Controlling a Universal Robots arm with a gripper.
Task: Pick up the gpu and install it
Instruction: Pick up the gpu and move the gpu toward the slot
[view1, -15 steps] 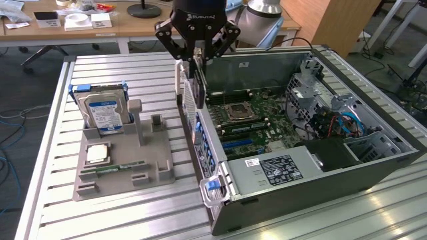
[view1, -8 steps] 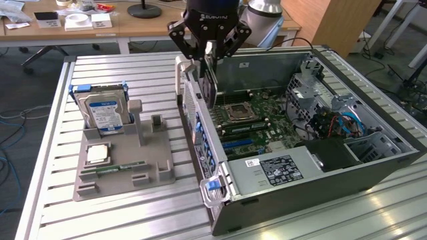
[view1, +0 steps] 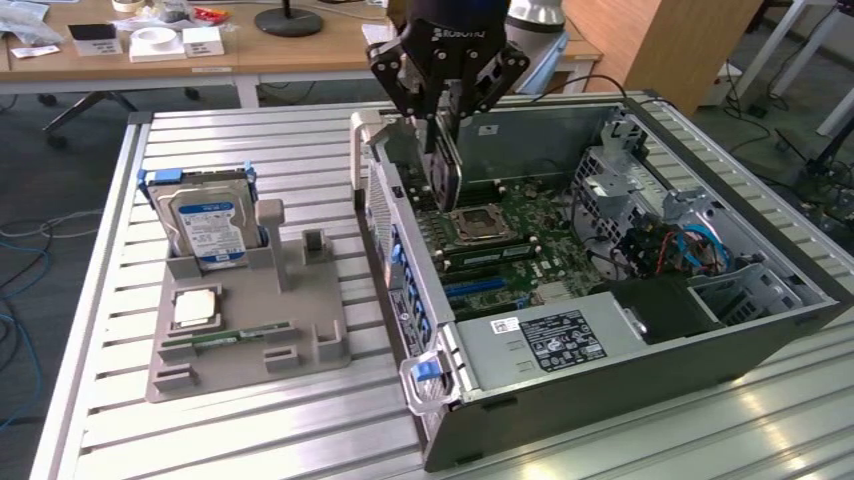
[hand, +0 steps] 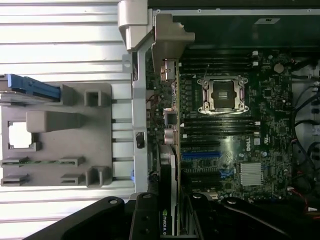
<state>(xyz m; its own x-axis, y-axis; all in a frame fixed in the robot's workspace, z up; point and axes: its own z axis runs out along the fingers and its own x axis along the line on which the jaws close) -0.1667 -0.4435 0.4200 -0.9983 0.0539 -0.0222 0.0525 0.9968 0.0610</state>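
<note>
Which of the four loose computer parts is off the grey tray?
The gpu, a thin black card held on edge by the gripper over the open case; the silver blue-labelled hard drive, square processor and green memory stick sit in the tray.

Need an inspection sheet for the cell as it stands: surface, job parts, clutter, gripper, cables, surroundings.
surface: slatted metal table carrying an open computer case and a grey parts tray.
job's things: gpu upright on edge over the motherboard, near the case's rear wall; not visibly seated.
clutter: hard drive, processor chip and memory stick on the tray.
gripper: shut on the gpu, holding its upper edge from above.
cables: blue cables inside the case; loose cables on the floor at the exterior view's left.
surroundings: wooden desk behind, with a tape roll on it.
</note>
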